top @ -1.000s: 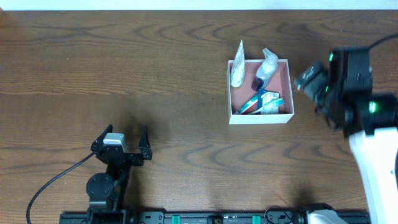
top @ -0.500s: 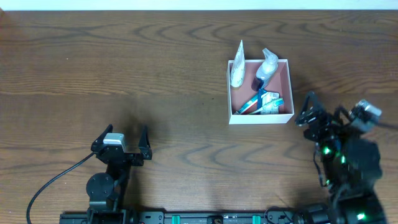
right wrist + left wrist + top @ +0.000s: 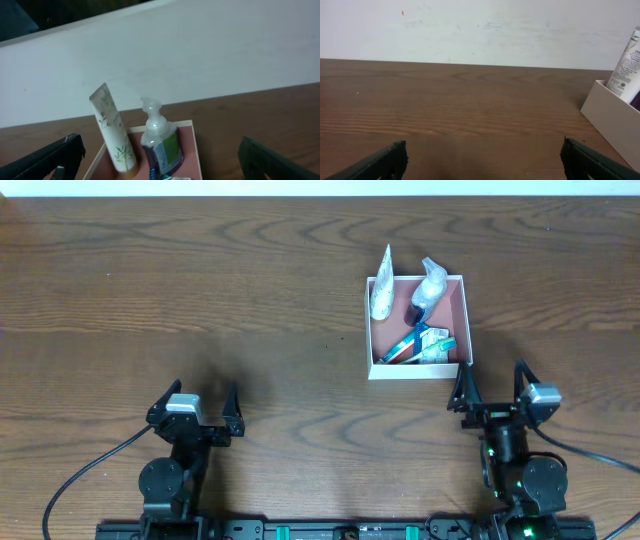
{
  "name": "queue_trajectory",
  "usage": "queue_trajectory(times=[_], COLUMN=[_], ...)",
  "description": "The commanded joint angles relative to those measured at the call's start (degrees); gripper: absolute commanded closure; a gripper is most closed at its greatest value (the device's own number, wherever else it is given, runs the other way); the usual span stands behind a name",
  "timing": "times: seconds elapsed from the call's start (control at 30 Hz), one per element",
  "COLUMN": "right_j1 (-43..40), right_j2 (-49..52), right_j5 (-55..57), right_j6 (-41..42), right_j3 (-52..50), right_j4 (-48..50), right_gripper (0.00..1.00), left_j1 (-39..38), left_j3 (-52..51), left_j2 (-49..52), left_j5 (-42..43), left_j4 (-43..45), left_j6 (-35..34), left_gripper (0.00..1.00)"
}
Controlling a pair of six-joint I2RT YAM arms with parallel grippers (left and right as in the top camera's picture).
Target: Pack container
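Observation:
The container, a square shallow box with white walls and a dusty-pink inside, lies right of centre. In it lean a white tube with green leaves and a clear pump bottle; a blue-and-green toothbrush packet lies flat at its near side. My right gripper stands open just in front of the box's near right corner, with nothing between its fingers. The right wrist view shows the tube, the bottle and the box rim ahead of the open gripper. Far to the left, my left gripper is open and empty.
The left wrist view shows bare wood between the wide-apart fingers of the left gripper, the container's white wall at the right edge, and a pale wall behind the table. Black cables trail from both grippers.
My right arm has swung from the right of the container toward the table's near edge, now well above the table in front of the box. The left arm has not moved.

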Motion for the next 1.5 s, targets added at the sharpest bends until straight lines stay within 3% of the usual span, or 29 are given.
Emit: queue_trajectory(times=[0.0,0.47,0.93,1.17,1.47], right_j1=[-1.27,-7.1,-8.44,-12.26,-12.28], right_j2=[-2.84,-11.23,-11.82,-11.82,-11.82], right_j5=[-0.68,-1.84,-3.3,-11.41,-10.99], right_j6=[-1.51,-1.7,-1.77,-6.64,-7.15], right_j3=[-0.9,-0.92,-3.8,-3.8,-3.8], right_j4=[0.28,-10.01,-9.27,-11.8,-17.49], right_gripper=[0.01,0.01,0.01,0.01,0.01], left_j1=[0.28,0.28,0.28,0.28,0.28], left_j3=[-1.81,-1.81,-1.81,-1.81,-1.81], left_j2=[-0.35,-0.35,-0.35,-0.35,-0.35], left_j5=[-0.22,-0.22,-0.22,-0.22,-0.22], left_j4=[-0.74,-0.74,-0.74,-0.74,-0.74], left_j6=[-0.26,-0.26,-0.26,-0.26,-0.26], left_gripper=[0.02,0.02,0.02,0.02,0.02])
